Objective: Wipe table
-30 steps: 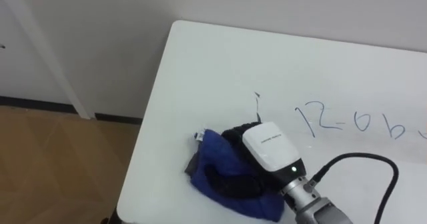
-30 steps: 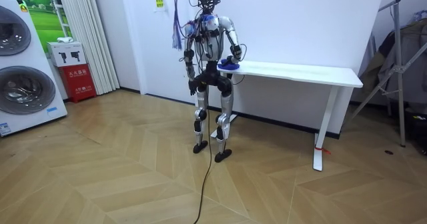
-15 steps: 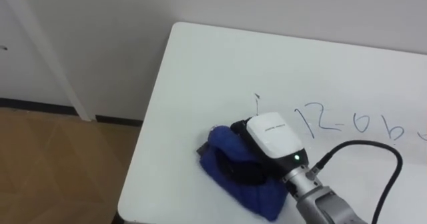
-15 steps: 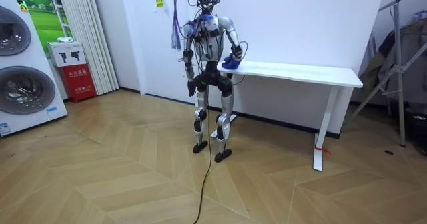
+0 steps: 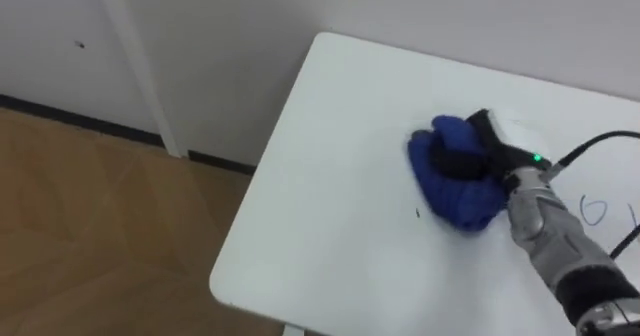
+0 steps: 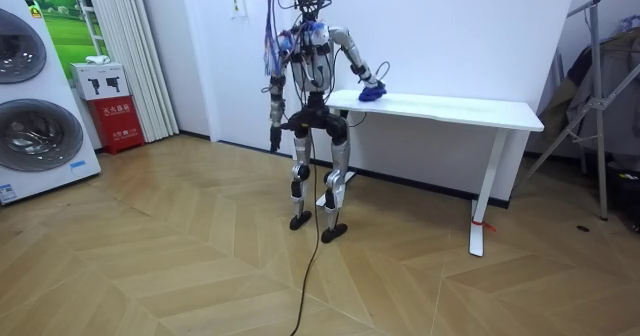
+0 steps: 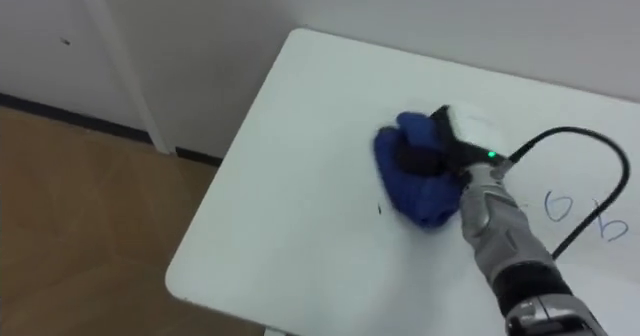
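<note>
Your right robot hand grips the bunched blue cloth, pressing it onto the white surface near its left end. The left robot hand hangs at the robot's side, open. Marker letters lie unwiped just right of the cloth. Keep pressure even and sweep right in overlapping passes.

Right hand: fingertips sunk into the folds of the blue cloth, which covers the table surface beneath it. Marker writing: cut off at the right edge, illegible. Left hand: open.
</note>
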You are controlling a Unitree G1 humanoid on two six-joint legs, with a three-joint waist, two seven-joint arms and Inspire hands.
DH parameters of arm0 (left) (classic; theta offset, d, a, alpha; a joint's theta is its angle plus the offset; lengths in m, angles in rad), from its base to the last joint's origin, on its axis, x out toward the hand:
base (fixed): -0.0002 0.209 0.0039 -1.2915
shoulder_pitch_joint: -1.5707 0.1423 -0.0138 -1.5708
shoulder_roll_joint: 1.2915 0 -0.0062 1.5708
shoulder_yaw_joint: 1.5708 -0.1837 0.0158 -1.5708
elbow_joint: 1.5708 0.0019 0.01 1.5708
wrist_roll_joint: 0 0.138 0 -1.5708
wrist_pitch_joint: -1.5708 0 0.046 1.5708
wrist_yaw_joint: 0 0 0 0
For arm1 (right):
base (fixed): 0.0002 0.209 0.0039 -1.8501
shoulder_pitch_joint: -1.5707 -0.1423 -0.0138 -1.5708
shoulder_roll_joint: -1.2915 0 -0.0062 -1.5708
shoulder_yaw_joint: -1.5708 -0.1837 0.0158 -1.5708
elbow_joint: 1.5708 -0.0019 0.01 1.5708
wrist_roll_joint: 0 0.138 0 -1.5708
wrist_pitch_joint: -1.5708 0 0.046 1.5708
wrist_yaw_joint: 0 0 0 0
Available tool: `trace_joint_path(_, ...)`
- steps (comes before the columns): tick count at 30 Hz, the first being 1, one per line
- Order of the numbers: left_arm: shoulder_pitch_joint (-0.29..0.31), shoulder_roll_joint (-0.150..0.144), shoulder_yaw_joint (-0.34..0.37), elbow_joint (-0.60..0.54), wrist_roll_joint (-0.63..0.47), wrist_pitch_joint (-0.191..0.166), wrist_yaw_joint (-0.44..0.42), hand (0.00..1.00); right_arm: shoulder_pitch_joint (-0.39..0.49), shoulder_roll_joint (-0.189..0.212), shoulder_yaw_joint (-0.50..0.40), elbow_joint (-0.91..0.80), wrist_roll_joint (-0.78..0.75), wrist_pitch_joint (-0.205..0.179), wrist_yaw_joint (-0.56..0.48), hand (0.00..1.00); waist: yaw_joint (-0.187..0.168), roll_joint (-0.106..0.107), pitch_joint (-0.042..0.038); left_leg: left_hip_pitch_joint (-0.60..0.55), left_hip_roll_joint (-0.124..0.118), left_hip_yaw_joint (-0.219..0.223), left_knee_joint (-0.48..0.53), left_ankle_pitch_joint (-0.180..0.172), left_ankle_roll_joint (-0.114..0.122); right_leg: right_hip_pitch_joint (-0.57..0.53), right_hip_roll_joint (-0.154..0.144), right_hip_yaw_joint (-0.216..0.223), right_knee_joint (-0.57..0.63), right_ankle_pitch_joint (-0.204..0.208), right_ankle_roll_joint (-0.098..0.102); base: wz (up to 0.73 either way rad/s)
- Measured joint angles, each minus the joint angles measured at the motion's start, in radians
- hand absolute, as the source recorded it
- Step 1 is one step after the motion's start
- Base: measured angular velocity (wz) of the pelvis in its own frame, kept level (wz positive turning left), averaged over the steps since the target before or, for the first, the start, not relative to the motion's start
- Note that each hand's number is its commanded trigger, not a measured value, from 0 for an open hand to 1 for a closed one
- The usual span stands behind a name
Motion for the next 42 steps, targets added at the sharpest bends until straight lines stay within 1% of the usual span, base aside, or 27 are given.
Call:
trace_joint_path(2, -0.023, 0.014, -0.004, 0.001, -0.005, 0.001, -0.011, 0.0, -0.007, -0.026, -0.006, 0.043, 0.042, 0.001, -0.024, 1.0, -0.009, 0.002, 0.0013, -0.025, -0.001, 0.001, 0.016, -0.002, 0.004, -0.015, -0.005, -0.003, 0.0, -0.001, 0.002, 0.02)
trace_joint_path(4, -0.038, 0.03, 0.001, -0.002, -0.006, 0.001, -0.02, 0.0, -0.008, -0.034, -0.028, 0.067, 0.041, -0.008, -0.048, 1.0, -0.022, 0.002, 0.0009, -0.05, -0.002, 0.003, 0.032, -0.004, 0.007, -0.031, -0.006, -0.004, -0.001, -0.001, 0.002, 0.02)
trace_joint_path(6, -0.056, 0.042, 0.018, -0.014, -0.005, 0.001, -0.022, 0.0, -0.007, -0.045, -0.05, 0.078, 0.041, -0.004, -0.065, 1.0, -0.036, 0.003, 0.0011, -0.074, -0.002, 0.004, 0.043, -0.005, 0.008, -0.047, -0.006, -0.009, 0.003, -0.001, 0.002, 0.07)
trace_joint_path(8, -0.058, 0.047, 0.03, -0.026, -0.007, 0.001, -0.022, 0.0, 0.004, -0.063, -0.053, 0.079, 0.04, -0.001, -0.077, 1.0, -0.045, 0.01, -0.0016, -0.087, -0.002, 0.004, 0.05, -0.005, 0.009, -0.06, -0.006, -0.01, 0.013, -0.001, 0.002, 0.03)
trace_joint_path(11, -0.064, 0.048, 0.035, -0.029, -0.009, -0.001, -0.018, 0.0, 0.059, -0.091, -0.089, 0.086, 0.041, -0.006, -0.115, 1.0, -0.046, 0.015, -0.0079, -0.079, -0.002, 0.005, 0.039, -0.005, 0.009, -0.06, -0.005, -0.004, 0.013, 0.0, 0.002, -0.03)
trace_joint_path(12, -0.054, 0.048, 0.038, -0.029, -0.015, 0.0, -0.017, 0.0, 0.086, -0.095, -0.09, 0.082, 0.044, -0.007, -0.135, 1.0, -0.046, 0.015, -0.0172, -0.073, -0.001, 0.008, 0.027, -0.003, 0.009, -0.059, -0.005, 0.0, 0.012, 0.0, 0.002, -0.09)
trace_joint_path(13, -0.045, 0.048, 0.039, -0.029, -0.018, 0.0, -0.017, 0.0, 0.11, -0.096, -0.107, 0.078, 0.045, -0.012, -0.146, 1.0, -0.056, 0.016, -0.0212, -0.065, -0.002, 0.01, 0.023, -0.002, 0.008, -0.055, -0.004, 0.0, 0.011, 0.0, 0.002, -0.04)
trace_joint_path(14, -0.04, 0.047, 0.04, -0.031, -0.021, 0.0, -0.017, 0.0, 0.121, -0.096, -0.119, 0.079, 0.045, -0.017, -0.15, 1.0, -0.063, 0.016, -0.0215, -0.061, -0.003, 0.012, 0.024, -0.002, 0.008, -0.052, -0.004, -0.002, 0.011, -0.001, 0.002, 0.05)
trace_joint_path(17, -0.011, 0.039, 0.059, -0.078, -0.053, -0.001, -0.004, 0.0, 0.206, -0.096, -0.194, 0.074, 0.046, -0.031, -0.187, 1.0, -0.091, 0.011, -0.0263, -0.045, -0.004, 0.011, 0.017, -0.001, 0.008, -0.033, -0.001, -0.007, 0.003, -0.001, 0.002, 0.03)
trace_joint_path(19, 0.0, 0.04, 0.069, -0.086, -0.053, -0.001, 0.005, 0.0, 0.244, -0.096, -0.215, 0.074, 0.05, -0.032, -0.203, 1.0, -0.104, 0.006, -0.0323, -0.019, -0.004, 0.011, 0.006, -0.001, 0.008, -0.004, 0.0, -0.009, -0.008, -0.001, 0.002, 0.0)
trace_joint_path(20, 0.007, 0.041, 0.071, -0.098, -0.053, -0.004, 0.006, 0.0, 0.272, -0.096, -0.235, 0.072, 0.052, -0.032, -0.205, 1.0, -0.109, 0.003, -0.0339, -0.003, -0.004, 0.009, -0.003, -0.001, 0.008, 0.011, 0.0, -0.012, -0.009, -0.001, 0.002, 0.0)
trace_joint_path(23, 0.012, 0.041, 0.072, -0.107, -0.054, -0.01, 0.004, 0.0, 0.301, -0.09, -0.242, 0.064, 0.071, -0.019, -0.199, 1.0, -0.117, -0.003, -0.0372, 0.016, -0.004, 0.006, -0.014, -0.002, 0.008, 0.031, 0.001, -0.015, -0.017, -0.001, 0.002, -0.02)
trace_joint_path(24, 0.01, 0.039, 0.065, -0.107, -0.054, -0.01, 0.003, 0.0, 0.294, -0.084, -0.232, 0.045, 0.07, -0.003, -0.19, 1.0, -0.116, -0.005, -0.0338, 0.025, -0.002, 0.009, -0.018, -0.002, 0.007, 0.034, 0.002, -0.006, -0.021, -0.001, 0.002, -0.31)
trace_joint_path(26, -0.003, 0.029, 0.052, -0.105, -0.057, -0.01, 0.002, 0.0, 0.274, -0.081, -0.189, -0.019, 0.069, 0.055, -0.159, 1.0, -0.1, -0.001, -0.0305, 0.036, 0.001, 0.034, -0.028, -0.003, 0.006, 0.031, 0.005, 0.013, -0.018, -0.001, 0.002, -0.41)
trace_joint_path(27, -0.003, 0.027, 0.049, -0.104, -0.058, -0.01, 0.002, 0.0, 0.272, -0.081, -0.174, -0.052, 0.064, 0.074, -0.148, 1.0, -0.089, 0.001, -0.0313, 0.038, 0.003, 0.044, -0.031, -0.002, 0.006, 0.027, 0.007, 0.022, -0.016, 0.0, 0.001, -0.48)
trace_joint_path(28, -0.011, 0.028, 0.043, -0.104, -0.064, -0.01, 0.001, 0.0, 0.238, -0.078, -0.114, -0.115, 0.05, 0.108, -0.131, 1.0, -0.074, 0.006, -0.029, 0.043, 0.009, 0.063, -0.036, -0.001, 0.003, 0.013, 0.009, 0.026, -0.002, 0.002, -0.003, -0.47)
trace_joint_path(29, -0.01, 0.028, 0.043, -0.102, -0.066, -0.009, 0.002, 0.0, 0.211, -0.074, -0.072, -0.147, 0.046, 0.125, -0.119, 1.0, -0.07, 0.003, -0.0271, 0.042, 0.01, 0.063, -0.037, -0.001, 0.002, 0.005, 0.01, 0.026, 0.001, 0.005, -0.007, -0.52)
trace_joint_path(30, -0.015, 0.032, 0.041, -0.094, -0.067, -0.008, 0.003, 0.0, 0.141, -0.061, 0.009, -0.208, 0.025, 0.138, -0.095, 1.0, -0.068, 0.011, -0.0209, 0.041, 0.015, 0.064, -0.037, 0.001, -0.001, -0.001, 0.016, 0.022, -0.001, 0.011, -0.015, -0.3)
trace_joint_path(31, -0.024, 0.033, 0.037, -0.078, -0.068, -0.008, 0.004, 0.0, 0.066, -0.039, 0.078, -0.261, -0.028, 0.14, -0.081, 1.0, -0.063, 0.009, -0.0159, 0.031, 0.019, 0.064, -0.037, 0.004, -0.006, -0.012, 0.02, 0.023, -0.001, 0.014, -0.02, -0.14)
trace_joint_path(32, -0.033, 0.033, 0.032, -0.066, -0.068, -0.007, 0.004, 0.0, 0.019, -0.027, 0.105, -0.266, -0.051, 0.133, -0.077, 1.0, -0.061, 0.008, -0.0089, 0.026, 0.02, 0.061, -0.034, 0.005, -0.007, -0.013, 0.022, 0.022, -0.004, 0.015, -0.022, 0.17)
trace_joint_path(33, -0.049, 0.031, 0.021, -0.062, -0.061, -0.005, 0.003, 0.0, -0.064, -0.006, 0.129, -0.27, -0.095, 0.117, -0.061, 1.0, -0.055, 0.004, -0.0015, 0.013, 0.021, 0.051, -0.03, 0.007, -0.011, -0.018, 0.026, 0.017, -0.007, 0.015, -0.023, 0.25)
trace_joint_path(34, -0.055, 0.029, 0.02, -0.067, -0.049, -0.005, 0.003, 0.0, -0.118, -0.005, 0.132, -0.282, -0.126, 0.102, -0.047, 1.0, -0.015, -0.002, -0.0025, 0.002, 0.022, 0.046, -0.031, 0.01, -0.015, -0.032, 0.028, 0.012, -0.01, 0.015, -0.024, 0.23)
trace_joint_path(35, -0.052, 0.03, 0.022, -0.069, -0.041, -0.005, 0.003, 0.0, -0.143, -0.005, 0.136, -0.283, -0.127, 0.103, -0.043, 1.0, 0.005, -0.006, -0.0022, 0.0, 0.023, 0.045, -0.032, 0.012, -0.016, -0.035, 0.029, 0.01, -0.012, 0.016, -0.025, 0.12)
trace_joint_path(36, -0.04, 0.039, 0.022, -0.068, -0.039, 0.003, 0.004, 0.0, -0.181, -0.008, 0.151, -0.279, -0.119, 0.107, -0.04, 1.0, 0.037, -0.013, -0.0043, -0.001, 0.024, 0.038, -0.034, 0.016, -0.016, -0.034, 0.029, -0.002, -0.021, 0.016, -0.026, 0.32)
trace_joint_path(38, 0.002, 0.051, 0.022, -0.066, -0.039, 0.032, 0.012, 0.0, -0.212, -0.014, 0.159, -0.258, -0.108, 0.103, -0.039, 1.0, 0.046, -0.016, -0.0046, -0.005, 0.02, -0.002, -0.033, 0.016, -0.016, -0.021, 0.027, -0.033, -0.023, 0.016, -0.025, 0.61)
trace_joint_path(40, 0.036, 0.052, 0.023, -0.066, -0.038, 0.051, 0.011, 0.0, -0.202, -0.024, 0.154, -0.216, -0.094, 0.1, -0.039, 1.0, 0.044, -0.018, -0.0051, -0.009, 0.015, -0.028, -0.028, 0.015, -0.015, -0.008, 0.024, -0.045, -0.024, 0.016, -0.025, 0.56)
trace_joint_path(42, 0.059, 0.05, 0.026, -0.069, -0.022, 0.066, 0.01, 0.0, -0.186, -0.024, 0.136, -0.147, -0.094, 0.097, -0.035, 1.0, 0.042, -0.018, -0.0057, -0.014, 0.014, -0.041, -0.023, 0.015, -0.015, -0.005, 0.021, -0.061, -0.02, 0.016, -0.024, 0.4)
